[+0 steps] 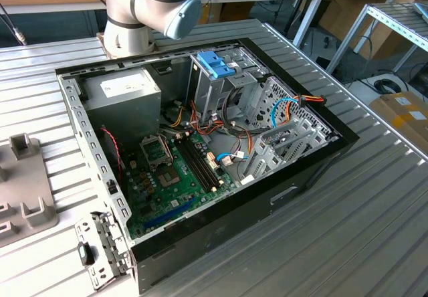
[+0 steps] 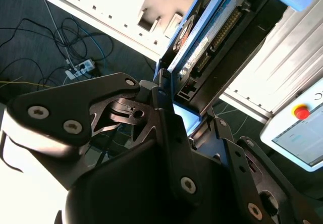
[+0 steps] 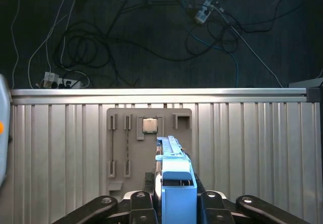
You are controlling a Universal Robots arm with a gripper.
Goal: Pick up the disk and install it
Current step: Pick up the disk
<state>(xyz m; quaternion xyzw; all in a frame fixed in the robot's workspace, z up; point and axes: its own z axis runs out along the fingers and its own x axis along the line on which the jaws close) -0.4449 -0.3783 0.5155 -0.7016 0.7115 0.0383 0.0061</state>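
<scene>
Gripper (image 3: pixel 176 206) clamps disk (image 3: pixel 174 158) by its light-blue carrier, above the ribbed bench (image 3: pixel 252 148) and grey plate (image 3: pixel 121 133).

Drive cage (image 1: pixel 217 93) and cables (image 1: pixel 198 120) crowd the case (image 1: pixel 267 203) (free room over the ribbed table (image 1: pixel 361 233)).

So the whole setup sits on a ribbed aluminium table (image 1: pixel 374 196), slats running lengthwise. Smack in the middle is an open black PC tower case (image 1: pixel 267 205) lying on its side, guts facing up. The arm's base (image 1: pixel 127 39) is planted on the table right behind the case. Over at the exterior view's left there's a flat grey fixture plate (image 1: pixel 30 183) with a few raised blocks on it. The first wrist view shows that plate near the table edge, with a processor chip (image 3: pixel 148 125) sitting on it. Just beside the case's near corner lies a loose perforated metal bracket (image 1: pixel 100 247).
</scene>
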